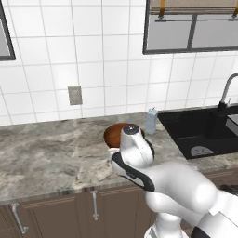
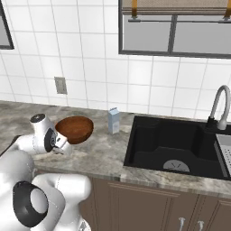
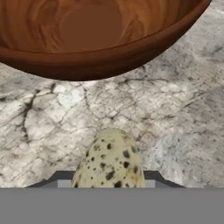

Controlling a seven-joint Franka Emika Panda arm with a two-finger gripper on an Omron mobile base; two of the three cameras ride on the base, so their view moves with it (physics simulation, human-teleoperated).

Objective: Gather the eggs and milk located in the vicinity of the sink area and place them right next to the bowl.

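Observation:
A pale, brown-speckled egg [image 3: 109,164] sits between my gripper's [image 3: 109,183] two dark fingers, and the gripper is shut on it. It is low over the marble counter [image 3: 175,109], just in front of the glossy reddish-brown wooden bowl [image 3: 96,39]. The bowl [image 2: 75,128] stands on the counter left of the sink, with my hand at its near left side. In the left base view my arm hides the bowl's [image 1: 113,133] front. The blue-and-white milk carton [image 2: 113,121] stands upright between the bowl and the black sink [image 2: 176,146].
A curved grey faucet [image 2: 219,108] rises at the sink's back right, with a grey perforated tray [image 2: 224,151] below it. A tiled wall with an outlet [image 1: 75,95] and a window [image 2: 176,27] backs the counter. Marble counter [image 1: 46,153] stretches left of the bowl.

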